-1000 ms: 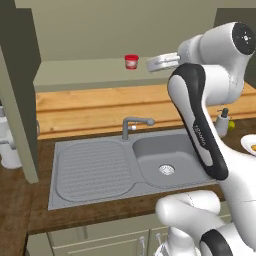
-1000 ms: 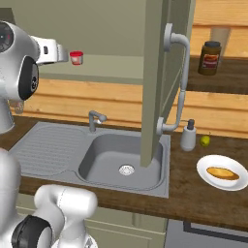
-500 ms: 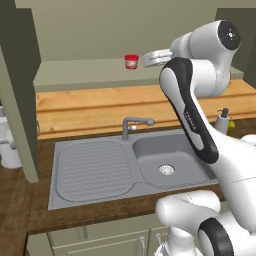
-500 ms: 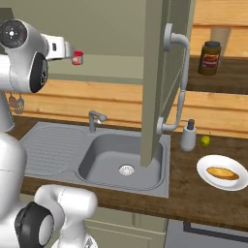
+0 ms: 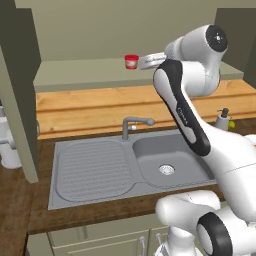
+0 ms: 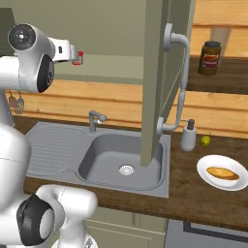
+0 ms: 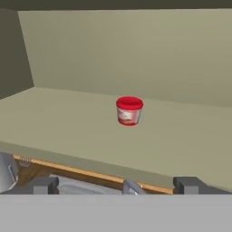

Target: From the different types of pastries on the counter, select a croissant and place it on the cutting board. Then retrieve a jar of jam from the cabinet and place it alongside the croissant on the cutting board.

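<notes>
The jar of jam point(image 7: 129, 110), small with a red lid, stands upright on the open cabinet's shelf point(image 7: 68, 131). It also shows in the base views, jar point(image 5: 131, 61) and jar point(image 6: 80, 57). My gripper point(image 5: 145, 63) hangs level with the shelf, just right of the jar and apart from it. In the hand view the gripper point(image 7: 117, 186) is open, its fingertips point(image 7: 45, 185) spread wide, with the jar ahead between them at a distance. A golden pastry point(image 6: 223, 173) lies on a white plate point(image 6: 208, 177); I cannot tell whether it is the croissant. The cutting board is out of view.
Below the shelf are a grey sink point(image 5: 165, 160) with drainer and a faucet point(image 5: 131, 125). An open cabinet door point(image 6: 157, 77) with a long handle hangs over the sink. A soap dispenser point(image 6: 188, 135), a small green fruit point(image 6: 206, 140) and a dark jar point(image 6: 210, 58) are at the right.
The arm has moved its hand forward toward the shelf, bringing the gripper closer to the jar of jam. The jar has not moved.
</notes>
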{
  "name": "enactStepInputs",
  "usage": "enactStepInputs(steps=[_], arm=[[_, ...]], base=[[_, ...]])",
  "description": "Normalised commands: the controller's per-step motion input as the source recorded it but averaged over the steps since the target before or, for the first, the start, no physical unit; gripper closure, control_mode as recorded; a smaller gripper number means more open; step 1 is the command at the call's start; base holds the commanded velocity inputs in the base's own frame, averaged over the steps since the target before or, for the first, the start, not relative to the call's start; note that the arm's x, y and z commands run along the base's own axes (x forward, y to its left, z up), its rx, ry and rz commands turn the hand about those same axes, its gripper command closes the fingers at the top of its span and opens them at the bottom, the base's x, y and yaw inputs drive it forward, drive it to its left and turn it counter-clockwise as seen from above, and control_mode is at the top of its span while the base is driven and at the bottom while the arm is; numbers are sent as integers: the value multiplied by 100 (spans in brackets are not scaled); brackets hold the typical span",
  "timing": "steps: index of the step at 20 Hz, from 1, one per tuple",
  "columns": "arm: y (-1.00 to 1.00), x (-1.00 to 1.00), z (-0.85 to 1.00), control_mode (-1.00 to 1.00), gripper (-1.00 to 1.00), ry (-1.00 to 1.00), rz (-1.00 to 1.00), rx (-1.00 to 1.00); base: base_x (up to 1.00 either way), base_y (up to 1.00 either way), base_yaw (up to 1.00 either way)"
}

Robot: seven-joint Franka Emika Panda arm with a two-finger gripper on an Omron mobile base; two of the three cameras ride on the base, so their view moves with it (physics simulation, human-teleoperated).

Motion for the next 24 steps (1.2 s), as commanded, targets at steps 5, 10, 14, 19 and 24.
enactStepInputs(steps=[5,10,14,19,24], arm=[[0,39,0,-100,-100,0,0,0],[0,56,0,-100,-100,3,0,0],[13,56,0,-100,-100,9,-1,-5],[11,34,0,-100,-100,6,0,-3],[0,14,-6,-100,-100,-1,0,0]], base=[[0,0,0],[0,0,0],[0,0,0],[0,0,0],[0,0,0]])
